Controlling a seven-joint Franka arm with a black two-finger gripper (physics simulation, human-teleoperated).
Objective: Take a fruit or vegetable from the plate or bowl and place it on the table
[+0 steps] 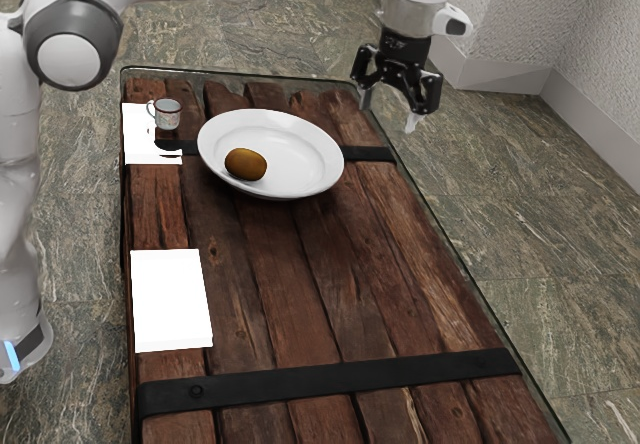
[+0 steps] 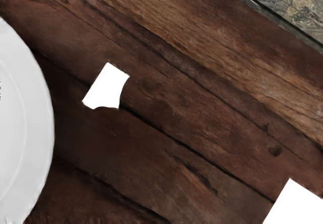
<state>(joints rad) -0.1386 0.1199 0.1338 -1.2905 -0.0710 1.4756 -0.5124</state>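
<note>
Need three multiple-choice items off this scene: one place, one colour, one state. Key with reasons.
1. Where is the brown fruit or vegetable?
A) in the mug
B) on the plate
C) on the floor

2. What colour is the plate?
A) white
B) blue
C) green

3. How is the gripper?
A) shut on the plate
B) shut on the mug
C) open

Key:
1 B: it lies inside the plate's rim.
2 A: both views show it white.
3 C: its fingers stand apart, nothing between them.
</note>
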